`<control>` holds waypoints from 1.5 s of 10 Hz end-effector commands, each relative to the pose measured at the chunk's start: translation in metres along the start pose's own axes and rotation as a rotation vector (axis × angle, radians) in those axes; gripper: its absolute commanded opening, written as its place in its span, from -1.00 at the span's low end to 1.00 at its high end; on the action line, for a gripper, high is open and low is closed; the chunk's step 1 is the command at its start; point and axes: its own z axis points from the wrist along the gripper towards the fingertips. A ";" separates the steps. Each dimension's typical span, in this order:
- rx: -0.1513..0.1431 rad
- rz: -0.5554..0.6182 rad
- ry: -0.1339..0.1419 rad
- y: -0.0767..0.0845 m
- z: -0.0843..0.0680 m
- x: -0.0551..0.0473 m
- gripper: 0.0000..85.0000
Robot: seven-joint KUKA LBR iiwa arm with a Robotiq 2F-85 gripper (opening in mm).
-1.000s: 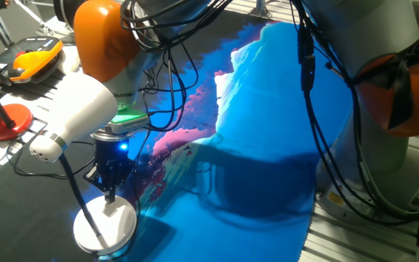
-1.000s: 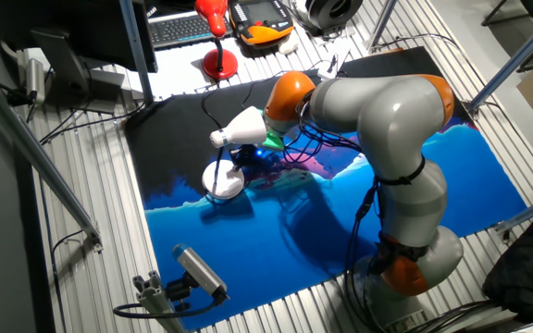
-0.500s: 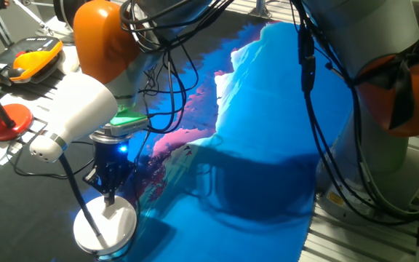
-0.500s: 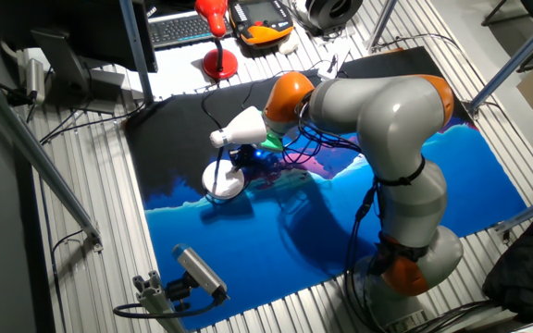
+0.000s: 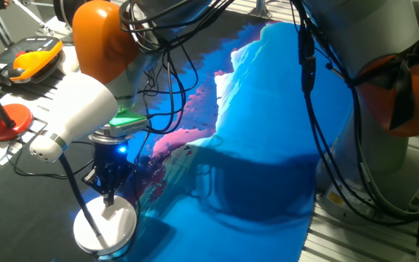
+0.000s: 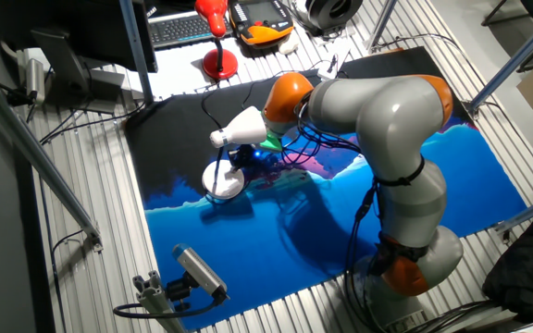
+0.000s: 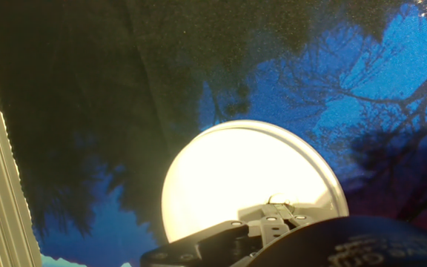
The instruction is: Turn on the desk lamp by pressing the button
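Note:
The white desk lamp stands at the near left of the mat: its cone shade, a thin dark stem and a round white disc base. It also shows in the other fixed view, shade over base. My gripper points down at a slant under the shade, with its tip on the base's top. In the hand view the fingers meet with no gap, right over the brightly lit base. The button itself is hidden under the fingertips.
A red-based thing with a black gooseneck stands left of the lamp, and an orange-yellow device lies behind it. The lamp's cable runs over the blue-and-black mat. A keyboard and a small camera sit off the mat.

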 end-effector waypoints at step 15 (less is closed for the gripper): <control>0.032 -0.027 0.004 -0.004 -0.008 -0.003 -1.00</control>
